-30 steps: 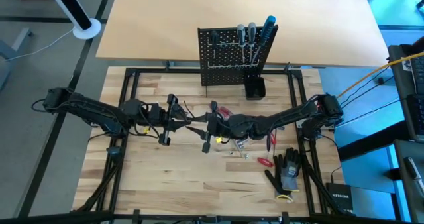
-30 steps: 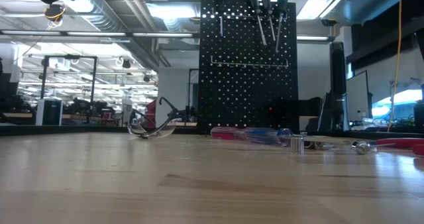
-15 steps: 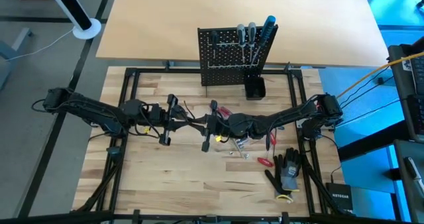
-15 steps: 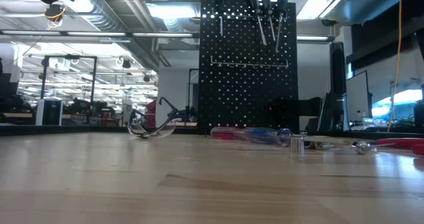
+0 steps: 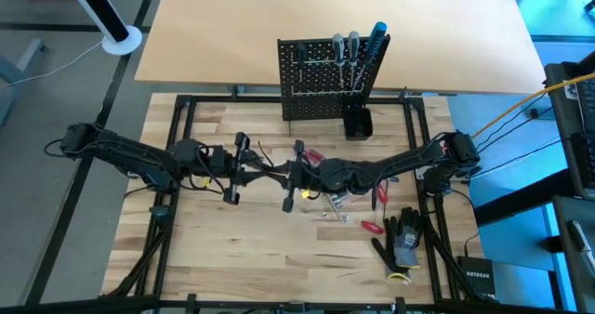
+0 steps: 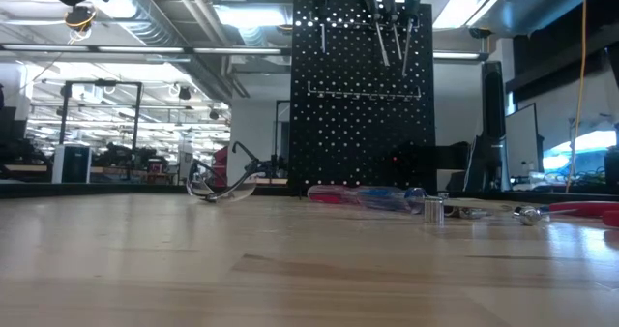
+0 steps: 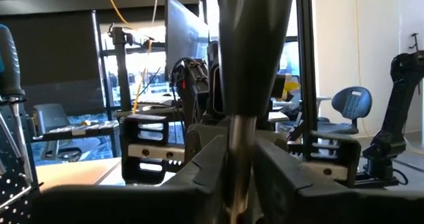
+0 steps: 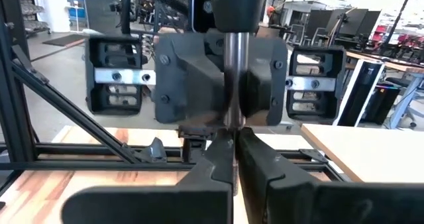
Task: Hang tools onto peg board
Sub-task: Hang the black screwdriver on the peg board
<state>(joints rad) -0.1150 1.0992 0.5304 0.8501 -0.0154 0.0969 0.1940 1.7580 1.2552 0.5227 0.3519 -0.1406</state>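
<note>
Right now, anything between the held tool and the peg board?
Nothing visible blocks it. The right gripper holds the tool mid-table, the left gripper alongside; towards the peg board only the black cup stands, at its right foot.

At the bottom centre of the frame we see our right gripper (image 8: 233, 151) clamped on a thin grey metal shaft (image 8: 233, 78) — it runs straight up into a dark handle (image 8: 233, 5), with the left gripper's black housing (image 8: 218, 78) just behind.
</note>
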